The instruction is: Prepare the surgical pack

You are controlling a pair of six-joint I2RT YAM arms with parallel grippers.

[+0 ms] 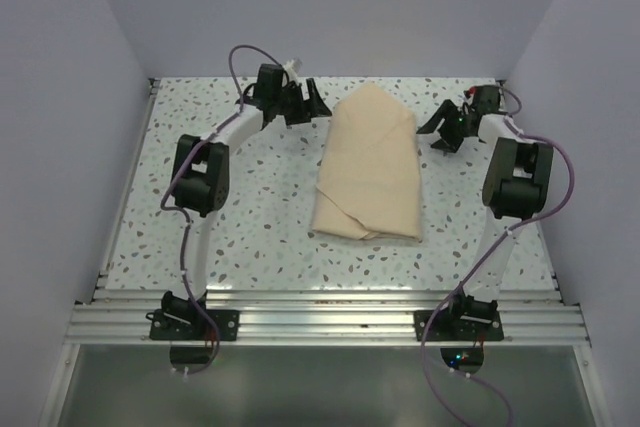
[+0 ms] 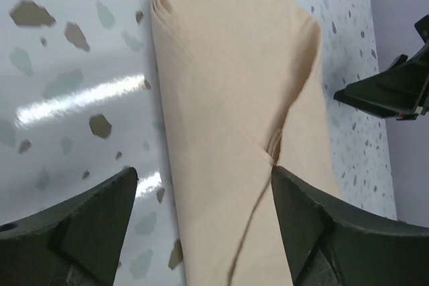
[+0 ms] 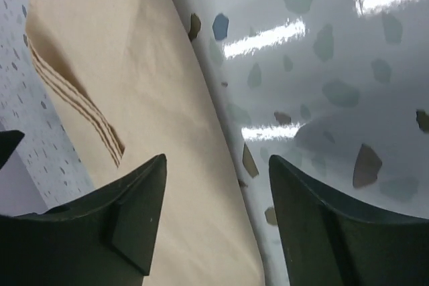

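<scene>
Left fingers point(image 2: 94, 226) spread, empty, straddling folded tan cloth sheet point(image 1: 368, 162). Right fingers point(image 3: 134, 212) spread too, empty, at sheet's other edge. Sheet lies mid-tabletop point(image 1: 250, 217), between my arms. I judge wrap not done: move both in, grip sheet's far end, avoid snagging folds.

White arm links point(image 1: 237, 130), black joints point(image 1: 203, 175), purple cables point(image 1: 233, 67)

Folded tan cloth point(image 1: 368, 162) lies between left claw point(image 1: 308, 103) and right claw point(image 1: 446, 131).
</scene>
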